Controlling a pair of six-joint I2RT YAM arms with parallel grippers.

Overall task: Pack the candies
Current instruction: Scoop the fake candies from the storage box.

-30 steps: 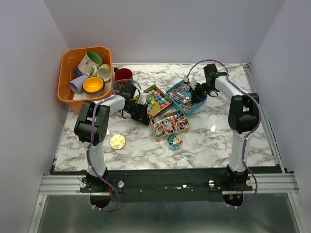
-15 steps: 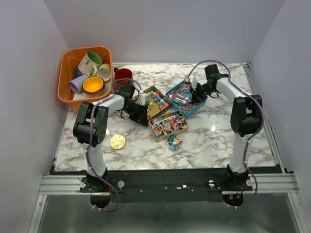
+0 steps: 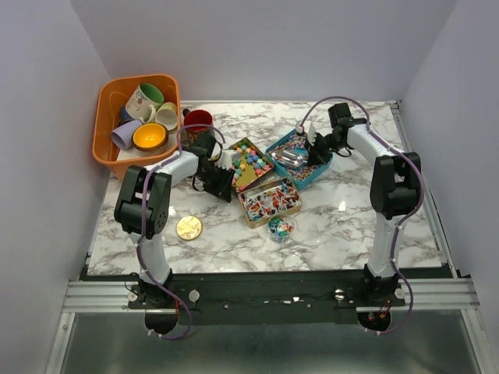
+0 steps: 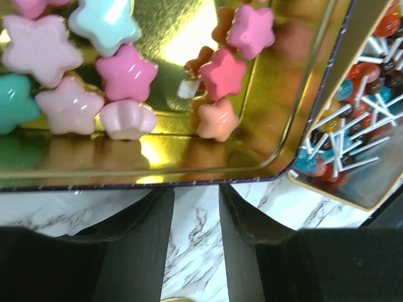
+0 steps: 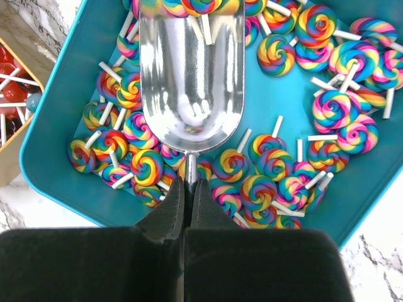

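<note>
A white marble-patterned table [image 3: 234,234] with grey veins fills the middle of the enclosure. Plain pale grey-lilac walls [image 3: 265,47] close it in at the back and on both sides. A silver aluminium rail [image 3: 101,294] runs along the near edge, with a dull grey metal floor panel [image 3: 257,347] below it. The light is even, with one small bright glint [image 3: 341,206] on the table at the right

candies [image 3: 269,199] fill the tan tin [image 3: 273,217] mid-table.
</note>
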